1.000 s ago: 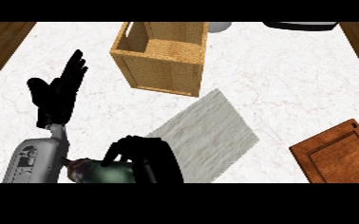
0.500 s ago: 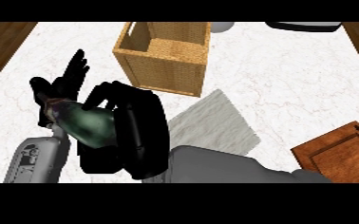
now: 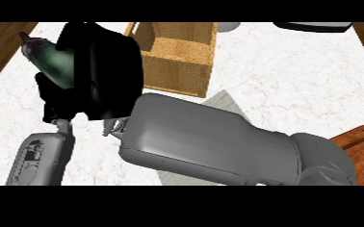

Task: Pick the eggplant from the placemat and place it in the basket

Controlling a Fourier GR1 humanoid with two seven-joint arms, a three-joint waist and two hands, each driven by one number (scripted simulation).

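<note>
eggplant (image 3: pixel 51 60) in right hand (image 3: pixel 103 72), beside basket (image 3: pixel 177 57)

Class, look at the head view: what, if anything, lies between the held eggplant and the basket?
In the head view, the right hand holding the eggplant fills that stretch; its black bulk reaches the basket.

basket (image 3: pixel 177 60) mouth lay open from above | its near wall stood just right of the right hand (image 3: pixel 107 72) | bare worktop (image 3: pixel 284 77) lay right of the basket
</note>
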